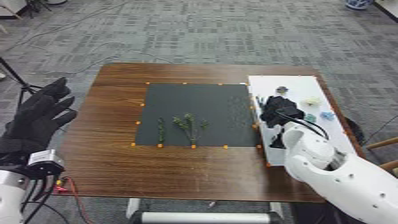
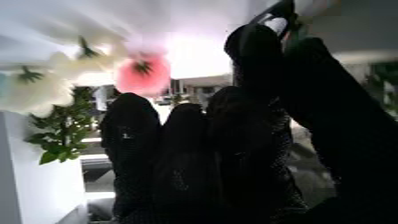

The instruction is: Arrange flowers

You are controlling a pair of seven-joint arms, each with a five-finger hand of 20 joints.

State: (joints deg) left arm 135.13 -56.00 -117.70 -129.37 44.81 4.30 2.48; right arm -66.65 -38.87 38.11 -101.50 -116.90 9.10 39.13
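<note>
Greenery lies on the dark mat, flowers near the right hand.

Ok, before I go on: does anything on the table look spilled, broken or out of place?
Nothing stands out. The green sprigs lie by the near edge of the dark mat, and blooms sit on the white board. I see no spill, though the right hand hides part of the board.

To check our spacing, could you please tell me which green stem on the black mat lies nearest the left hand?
The slim stem, farthest left on the mat; the branching greenery lies farther right.
</note>
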